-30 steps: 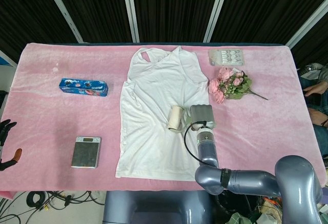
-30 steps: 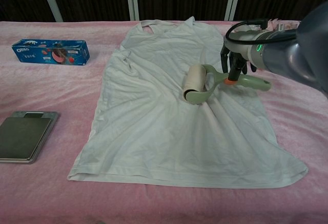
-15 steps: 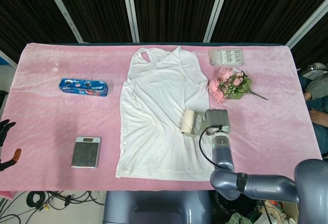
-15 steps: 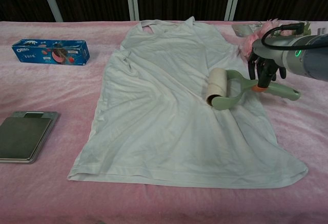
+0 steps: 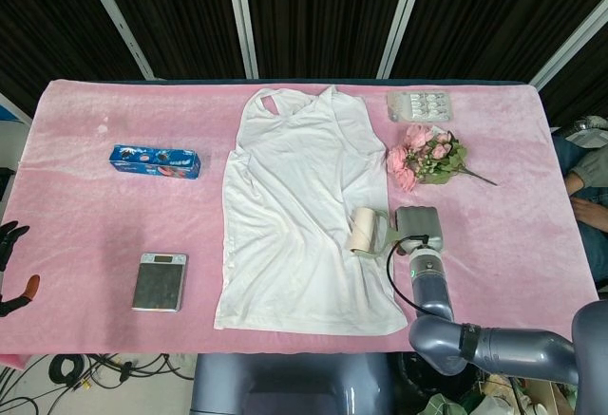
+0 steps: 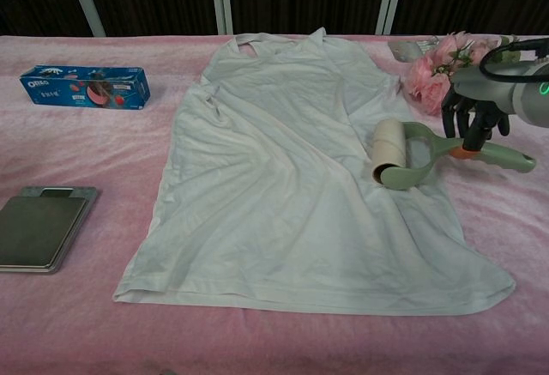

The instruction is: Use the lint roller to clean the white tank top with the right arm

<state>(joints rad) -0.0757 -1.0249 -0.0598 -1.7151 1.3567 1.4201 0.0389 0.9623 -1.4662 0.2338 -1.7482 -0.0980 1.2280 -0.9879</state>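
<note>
The white tank top [image 5: 294,206] lies flat on the pink tablecloth, neck away from me; the chest view shows its wrinkled front [image 6: 274,186]. The lint roller [image 6: 393,154] rests on the shirt's right edge, with its cream roll [image 5: 362,230] on the fabric and its green handle pointing right. My right hand [image 6: 470,117] grips that handle from above; in the head view the grey wrist housing [image 5: 419,227] hides its fingers. My left hand [image 5: 13,261] hangs off the table's far left edge with dark fingers spread, holding nothing.
A blue cookie box [image 5: 154,160] and a grey kitchen scale [image 5: 160,281] sit left of the shirt. Pink flowers [image 5: 426,157] lie just beyond the right hand, and a blister pack [image 5: 420,105] is at the back right. The pink cloth [image 5: 513,197] extends to the right.
My right hand has drawn the lint roller rightward across the shirt, from its middle to its right edge. The left hand has stayed put.
</note>
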